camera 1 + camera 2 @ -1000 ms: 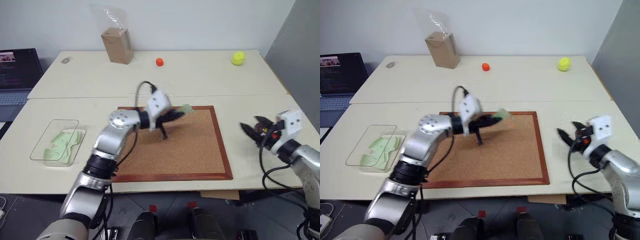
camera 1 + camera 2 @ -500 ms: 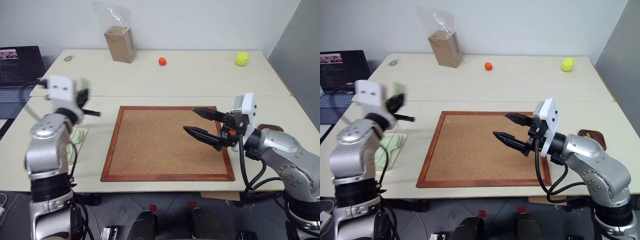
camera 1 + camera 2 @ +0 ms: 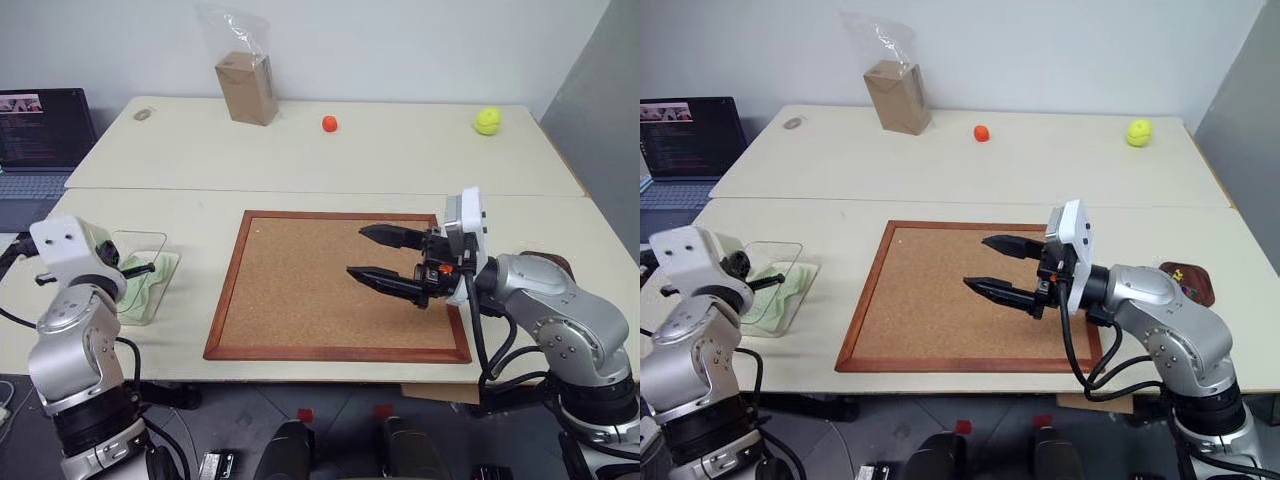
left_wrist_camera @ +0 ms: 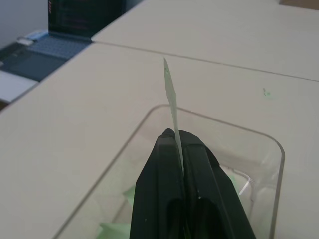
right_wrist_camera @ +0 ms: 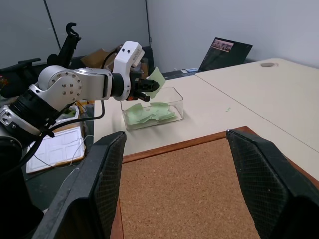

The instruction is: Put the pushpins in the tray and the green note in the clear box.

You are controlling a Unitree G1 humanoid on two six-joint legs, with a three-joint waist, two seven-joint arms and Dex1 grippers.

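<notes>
The left gripper, clenched on the green note, is now hovering over the clear box after swinging off the cork board; release seems imminent. The right gripper is standing released over the board, the tray behind it.

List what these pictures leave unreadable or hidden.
- Pushpins in the tray: right eye view, mere specks, too small to count.
- Tray in the left eye view: mostly behind the right arm.
- Green note: left wrist view, edge-on; its lower part is hidden between the left end effector fingers.
</notes>
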